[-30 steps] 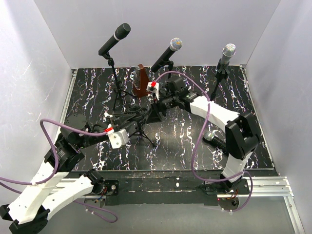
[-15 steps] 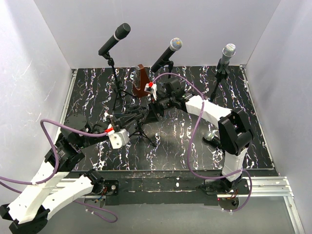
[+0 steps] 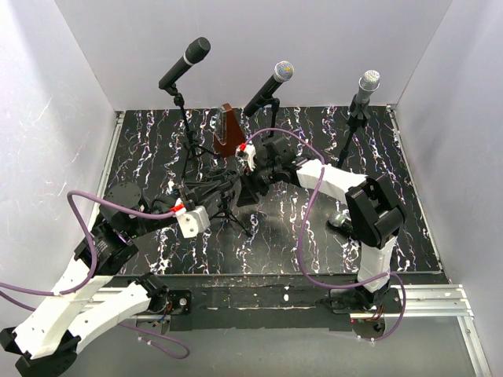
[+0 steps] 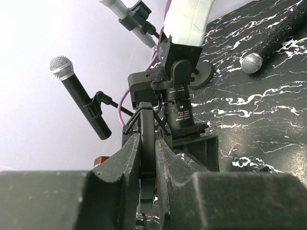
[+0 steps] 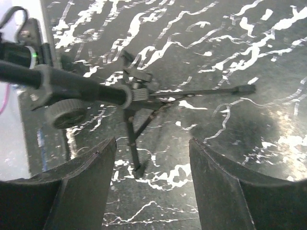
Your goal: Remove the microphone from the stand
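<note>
A small black tripod stand stands at the table's middle, with no microphone on it. My left gripper is shut on its thin pole. My right gripper is open and empty just right of the stand. In the right wrist view its fingers hang above the tripod's legs. A loose microphone lies on the table at the right, and it also shows in the left wrist view.
Three microphones stand on tall stands at the back: a black one, a silver-headed one and a silver one. A brown wedge-shaped object stands behind the tripod. White walls close in the table.
My right arm has moved down, bringing its open gripper close to the tripod stand. The left gripper keeps its hold on the pole and has barely moved.
</note>
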Controlling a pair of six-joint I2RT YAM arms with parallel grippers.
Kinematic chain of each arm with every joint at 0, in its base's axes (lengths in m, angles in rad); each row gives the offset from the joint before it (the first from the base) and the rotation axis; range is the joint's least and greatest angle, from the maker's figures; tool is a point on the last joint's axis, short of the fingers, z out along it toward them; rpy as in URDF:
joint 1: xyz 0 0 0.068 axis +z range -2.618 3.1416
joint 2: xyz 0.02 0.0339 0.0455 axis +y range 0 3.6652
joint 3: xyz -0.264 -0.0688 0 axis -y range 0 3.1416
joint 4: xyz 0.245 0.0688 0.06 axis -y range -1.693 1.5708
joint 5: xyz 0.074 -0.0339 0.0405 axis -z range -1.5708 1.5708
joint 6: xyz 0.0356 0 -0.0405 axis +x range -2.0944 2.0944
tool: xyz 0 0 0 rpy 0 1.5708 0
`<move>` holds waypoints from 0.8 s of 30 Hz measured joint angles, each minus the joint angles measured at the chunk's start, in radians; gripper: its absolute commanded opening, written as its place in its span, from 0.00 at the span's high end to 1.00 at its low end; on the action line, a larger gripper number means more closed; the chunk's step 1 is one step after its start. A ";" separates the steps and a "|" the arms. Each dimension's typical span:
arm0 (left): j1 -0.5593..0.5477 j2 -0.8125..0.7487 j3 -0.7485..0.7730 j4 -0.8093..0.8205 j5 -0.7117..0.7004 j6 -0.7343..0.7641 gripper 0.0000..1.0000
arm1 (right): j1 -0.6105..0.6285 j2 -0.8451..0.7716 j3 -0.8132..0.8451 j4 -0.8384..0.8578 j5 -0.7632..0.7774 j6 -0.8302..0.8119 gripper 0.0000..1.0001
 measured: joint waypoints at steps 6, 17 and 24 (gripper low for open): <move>0.000 0.000 -0.001 0.005 -0.007 0.000 1.00 | -0.011 -0.026 0.011 -0.016 -0.164 -0.022 0.27; 0.000 -0.001 0.000 -0.010 0.007 0.049 1.00 | -0.009 -0.021 0.231 -0.177 -0.275 -0.301 0.33; 0.000 -0.014 0.000 -0.028 0.020 0.080 1.00 | -0.002 0.019 0.234 -0.233 -0.271 -0.393 0.36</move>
